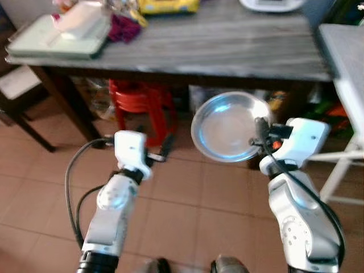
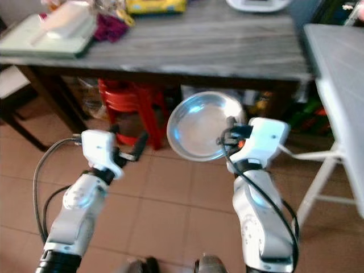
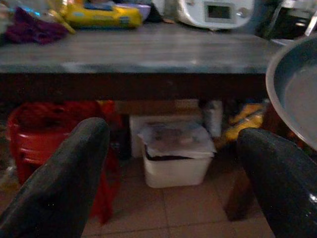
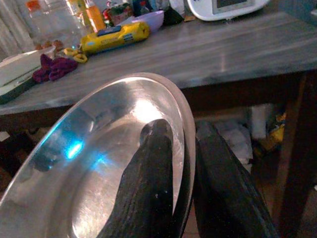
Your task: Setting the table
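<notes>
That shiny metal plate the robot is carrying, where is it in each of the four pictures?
Left eye view: metal plate, centre right, below the table edge.
Right eye view: near the centre.
Left wrist view: a slice at the right edge.
Right wrist view: large, lower left, rim between the jaws.
Shared landmark: the grey wooden table.

**materials and finishes in front of you**

your right gripper (image 4: 190, 163) pinches a polished metal plate (image 1: 230, 128), smooth and mirror-glossy, between matt black fingers (image 4: 148, 183). the far table (image 1: 227, 42) looks like grey, matt wood grain. on it lies a crumpled purple cloth (image 1: 124, 27). the floor (image 1: 187, 210) is smooth terracotta tile, and the stool (image 1: 139, 99) looks like glossy red plastic.
</notes>
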`<state>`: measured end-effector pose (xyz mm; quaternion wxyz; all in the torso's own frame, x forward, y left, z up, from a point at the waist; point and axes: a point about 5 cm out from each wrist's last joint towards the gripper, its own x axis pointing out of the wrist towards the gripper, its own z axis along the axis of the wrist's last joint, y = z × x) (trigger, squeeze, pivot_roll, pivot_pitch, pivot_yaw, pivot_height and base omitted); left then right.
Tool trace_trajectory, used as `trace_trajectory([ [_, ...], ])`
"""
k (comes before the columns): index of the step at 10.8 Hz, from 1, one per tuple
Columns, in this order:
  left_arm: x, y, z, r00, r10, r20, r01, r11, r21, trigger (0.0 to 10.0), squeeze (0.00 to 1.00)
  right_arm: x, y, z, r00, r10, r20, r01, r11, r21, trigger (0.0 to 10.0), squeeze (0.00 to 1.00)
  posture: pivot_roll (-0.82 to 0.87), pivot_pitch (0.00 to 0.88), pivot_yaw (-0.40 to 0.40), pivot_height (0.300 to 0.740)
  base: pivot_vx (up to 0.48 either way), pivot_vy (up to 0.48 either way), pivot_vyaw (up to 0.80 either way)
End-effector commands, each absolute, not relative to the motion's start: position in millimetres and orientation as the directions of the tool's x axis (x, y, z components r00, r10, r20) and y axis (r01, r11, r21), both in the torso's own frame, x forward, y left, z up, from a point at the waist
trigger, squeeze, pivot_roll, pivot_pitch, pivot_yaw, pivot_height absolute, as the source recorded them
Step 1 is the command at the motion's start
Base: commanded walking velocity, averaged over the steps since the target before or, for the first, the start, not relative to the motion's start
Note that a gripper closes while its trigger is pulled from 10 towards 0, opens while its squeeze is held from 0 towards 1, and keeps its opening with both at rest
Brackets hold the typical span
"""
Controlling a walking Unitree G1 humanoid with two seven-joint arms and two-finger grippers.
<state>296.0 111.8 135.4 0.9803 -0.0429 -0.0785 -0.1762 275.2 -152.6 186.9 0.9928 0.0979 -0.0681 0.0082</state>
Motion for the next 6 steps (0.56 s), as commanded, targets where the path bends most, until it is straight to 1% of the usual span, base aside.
trace_trajectory([
  [1, 294.3, 104.2, 135.8, 0.915, -0.365, 0.172, 0.379, 0.924, -0.053, 10.0, 0.0, 272.9, -158.9, 190.8, 0.988, -0.019, 0.156, -0.011, 0.982, 0.188, 10.0, 0.0, -0.22, 0.207, 0.055, 0.74, 0.349, 0.0, 0.0],
  [6, 294.4, 103.3, 136.2, 0.914, -0.367, 0.173, 0.381, 0.923, -0.054, 10.0, 0.0, 273.0, -159.0, 190.5, 0.988, -0.02, 0.155, -0.009, 0.982, 0.187, 10.0, 0.0, -0.22, 0.207, 0.055, 0.74, 0.349, 0.0, 0.0],
])
